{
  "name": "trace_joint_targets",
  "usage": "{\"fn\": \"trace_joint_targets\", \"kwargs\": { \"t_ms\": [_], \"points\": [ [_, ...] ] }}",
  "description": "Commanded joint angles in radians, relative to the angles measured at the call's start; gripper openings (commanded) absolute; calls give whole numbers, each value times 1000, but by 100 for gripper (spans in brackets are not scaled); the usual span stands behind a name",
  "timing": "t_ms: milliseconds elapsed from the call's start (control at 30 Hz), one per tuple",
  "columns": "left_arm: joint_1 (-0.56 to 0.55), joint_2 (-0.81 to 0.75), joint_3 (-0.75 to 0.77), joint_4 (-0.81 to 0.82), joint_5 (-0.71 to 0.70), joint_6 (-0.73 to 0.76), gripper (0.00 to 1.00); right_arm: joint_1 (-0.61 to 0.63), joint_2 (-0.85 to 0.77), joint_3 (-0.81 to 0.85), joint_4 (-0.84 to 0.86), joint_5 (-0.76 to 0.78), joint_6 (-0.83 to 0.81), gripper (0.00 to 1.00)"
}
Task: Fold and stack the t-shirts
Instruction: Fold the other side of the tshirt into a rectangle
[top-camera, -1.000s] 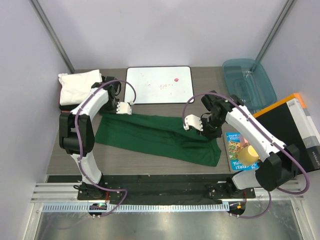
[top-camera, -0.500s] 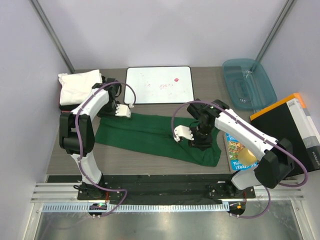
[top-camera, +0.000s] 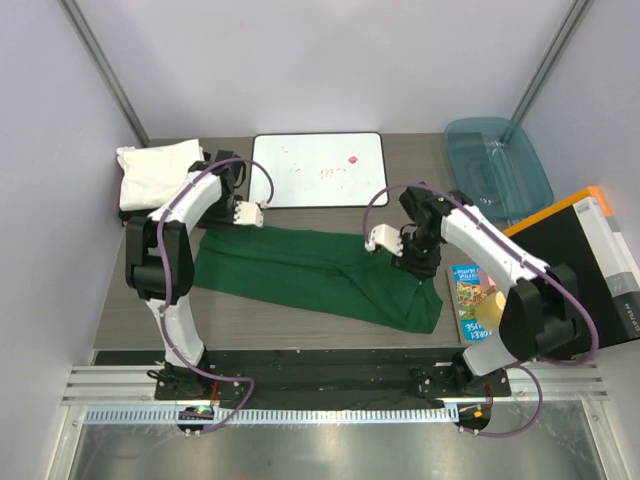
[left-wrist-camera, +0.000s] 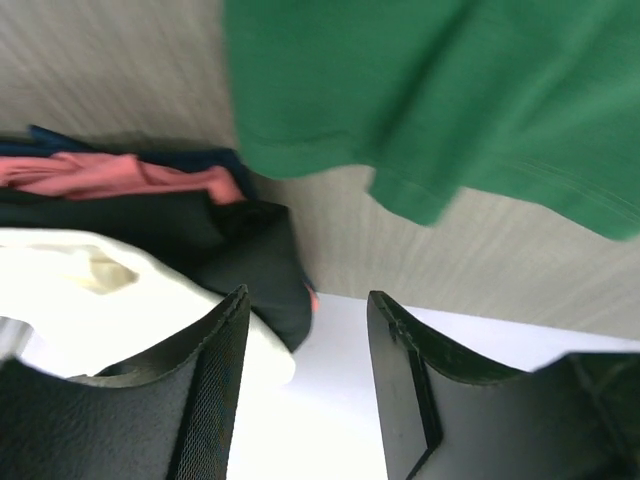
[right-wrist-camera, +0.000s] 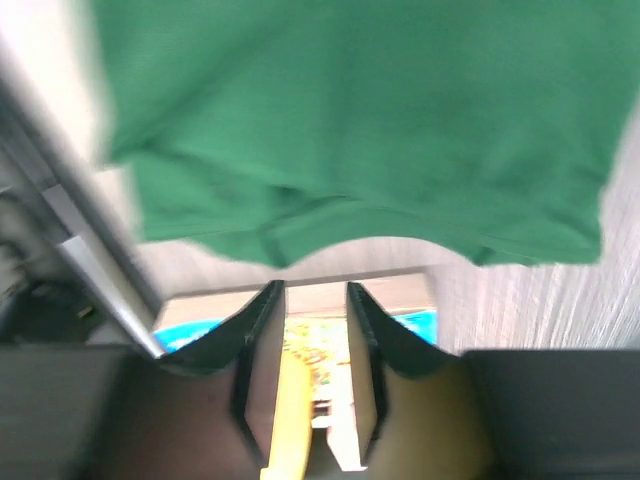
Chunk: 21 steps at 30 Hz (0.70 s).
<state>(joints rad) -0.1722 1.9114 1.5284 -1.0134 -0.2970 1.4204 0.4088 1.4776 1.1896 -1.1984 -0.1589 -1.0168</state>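
The dark green t-shirt (top-camera: 310, 272) lies in a long folded band across the middle of the table. My left gripper (top-camera: 248, 213) hovers open over its far left end, with nothing between the jaws. In the left wrist view (left-wrist-camera: 305, 380) the green cloth (left-wrist-camera: 430, 100) is ahead and apart from the fingers. My right gripper (top-camera: 383, 238) stands open above the shirt's right part. It also holds nothing (right-wrist-camera: 315, 340), and the green hem (right-wrist-camera: 350, 130) lies beyond its tips. A folded white t-shirt (top-camera: 155, 175) rests on a black one (left-wrist-camera: 235, 250) at the far left corner.
A white board with a black rim (top-camera: 318, 168) lies behind the shirt. A translucent teal tub (top-camera: 497, 165) stands at the far right. A colourful book (top-camera: 470, 300) and a black and orange box (top-camera: 580, 255) lie at the right edge. Pink cloth (left-wrist-camera: 100, 175) shows beside the stack.
Both grippers were shut one second ago and now stand open, off the green shirt. The right gripper dipped toward the near edge and came back up; the left barely moved.
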Motion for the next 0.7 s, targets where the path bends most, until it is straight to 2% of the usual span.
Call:
{"fn": "trace_joint_targets", "kwargs": {
  "t_ms": [0,33,67,100,133,167,667],
  "points": [
    [-12,47,64,39,-16,-17,52,-125,160,100,169,19,26,27],
    [-15,63,78,39,-11,-15,49,-139,185,123,178,15,33,22],
    [-16,69,87,39,-8,-15,39,-148,214,148,183,7,31,16],
    [-21,75,96,35,-4,-18,25,-154,252,189,184,6,29,7],
    [-23,83,116,29,2,-23,3,-159,271,206,181,-1,26,4],
    [-26,98,127,23,5,-29,0,-159,286,220,175,-5,20,3],
    [-49,117,191,-20,22,-32,1,-166,515,258,319,21,44,1]
  ]
}}
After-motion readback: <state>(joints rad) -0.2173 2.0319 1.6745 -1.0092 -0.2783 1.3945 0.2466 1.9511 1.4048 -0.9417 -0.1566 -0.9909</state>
